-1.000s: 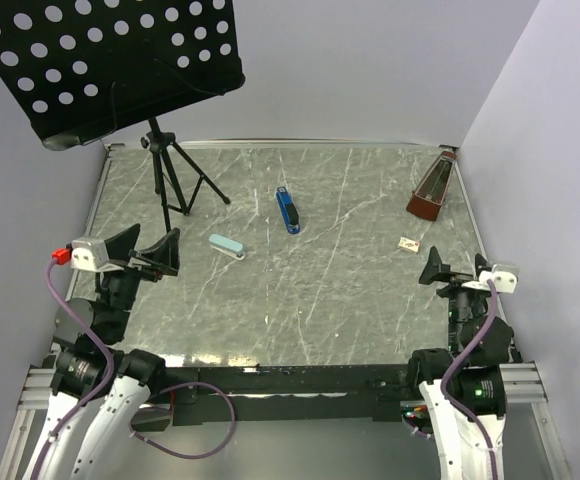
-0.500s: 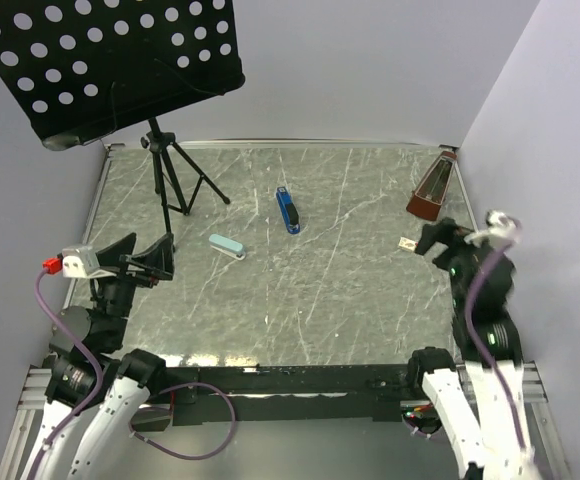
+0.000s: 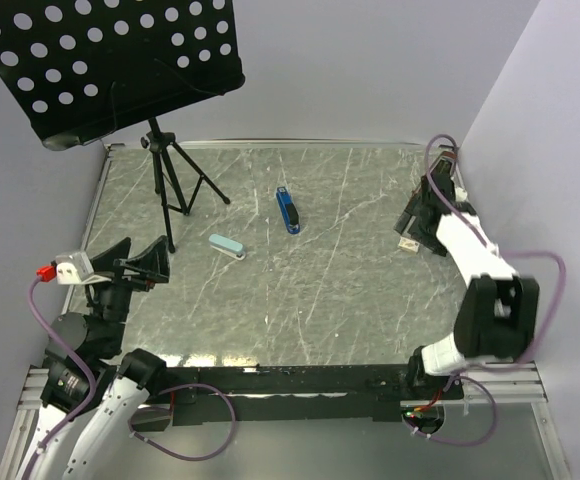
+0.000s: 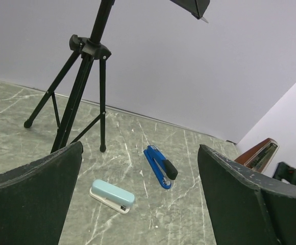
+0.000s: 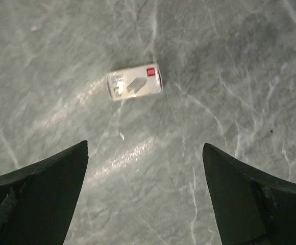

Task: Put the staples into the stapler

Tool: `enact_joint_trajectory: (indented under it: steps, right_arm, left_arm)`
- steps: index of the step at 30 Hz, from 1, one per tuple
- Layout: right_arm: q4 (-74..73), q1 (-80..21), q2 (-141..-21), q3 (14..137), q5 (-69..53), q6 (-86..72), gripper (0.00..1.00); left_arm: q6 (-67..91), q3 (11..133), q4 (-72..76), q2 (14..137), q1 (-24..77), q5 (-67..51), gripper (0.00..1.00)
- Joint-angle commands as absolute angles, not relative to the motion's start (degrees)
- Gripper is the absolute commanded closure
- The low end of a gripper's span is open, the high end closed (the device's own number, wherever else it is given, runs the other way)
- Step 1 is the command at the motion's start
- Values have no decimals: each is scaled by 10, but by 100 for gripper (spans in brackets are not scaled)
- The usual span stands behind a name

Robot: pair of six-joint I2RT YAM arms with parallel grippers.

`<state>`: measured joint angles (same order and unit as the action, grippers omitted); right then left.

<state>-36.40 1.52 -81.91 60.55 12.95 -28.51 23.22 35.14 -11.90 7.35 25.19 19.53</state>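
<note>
1. The table (image 3: 350,290) is flat, shiny grey-green stone with thin white lines all over it.
2. One stapler (image 3: 287,210) lies near the middle of the far half of the table. It is long and thin, dark blue with a black part at one end, and nothing touches it.
3. One staple box (image 5: 134,81) lies flat near the right edge of the table. It is a small white cardboard box with a red patch at one corner.
4. The right gripper (image 5: 144,148) hangs over the table just beside that box. Its two dark fingers are spread wide and hold nothing.
5. The left gripper (image 3: 140,255) is at the near left, well apart from the dark blue stapler. Its fingers are also wide apart and empty.
6. One small pale blue stapler (image 3: 227,246) with round corners lies near the dark blue one.
7. One black music stand (image 3: 100,60) has a top plate full of round holes and three thin legs.
</note>
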Motion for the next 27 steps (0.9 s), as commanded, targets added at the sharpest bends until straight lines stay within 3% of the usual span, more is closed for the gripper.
enact_joint_trajectory:
  steps: [1, 8, 20, 27]
  right_arm:
    - [-393, 21, -920, 694, 118, -272, 0]
    - [-391, 28, -1026, 747, 116, -258, 0]
    - [-373, 54, -1089, 751, 86, -229, 1]
    - [-360, 57, -1105, 752, 62, -214, 12]
  left_arm:
    - [226, 352, -112, 65, 255, 210, 1]
    - [222, 352, -109, 65, 255, 209, 1]
    - [221, 352, -108, 70, 256, 205, 1]
    - [220, 353, -111, 71, 255, 206, 1]
